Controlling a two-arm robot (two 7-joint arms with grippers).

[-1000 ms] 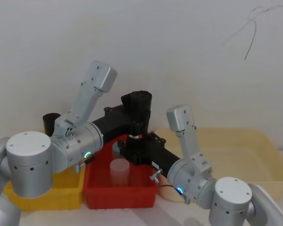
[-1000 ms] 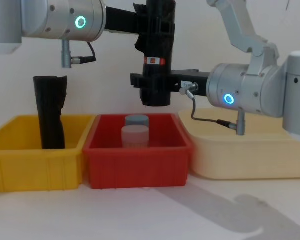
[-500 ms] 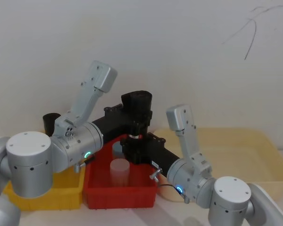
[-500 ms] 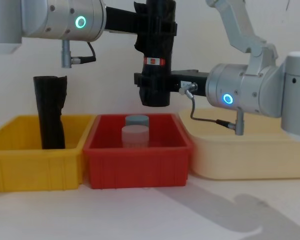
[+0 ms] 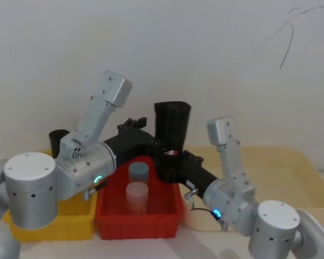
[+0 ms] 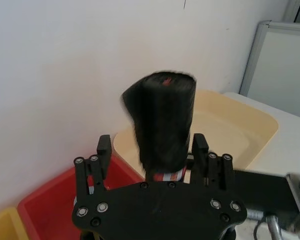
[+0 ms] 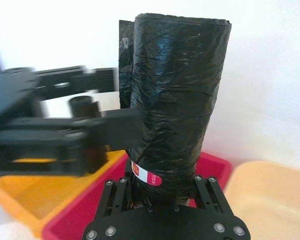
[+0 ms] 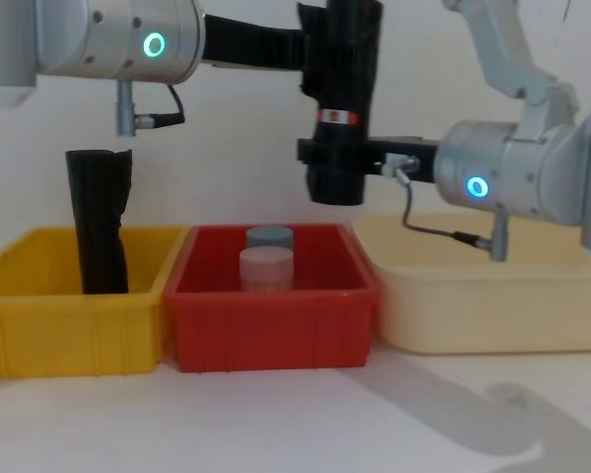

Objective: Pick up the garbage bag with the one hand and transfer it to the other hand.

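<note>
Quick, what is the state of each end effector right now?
Left end effector: open, fingers spread, not gripping the garbage bag.
Right end effector: closed, holding the garbage bag by its lower end.

Head downward, chest sideways; both share red bin [image 5: 137, 225].

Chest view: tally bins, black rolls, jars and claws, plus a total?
Bins: 3, yellow bin, red bin, cream bin
Black rolls: 2, garbage bag held by right claw, unlabelled roll standing in yellow bin
Jars: 2, grey-topped jar and pale jar, in red bin
Claws: 2, left claw open beside the bag's upper part
Total: 9
</note>
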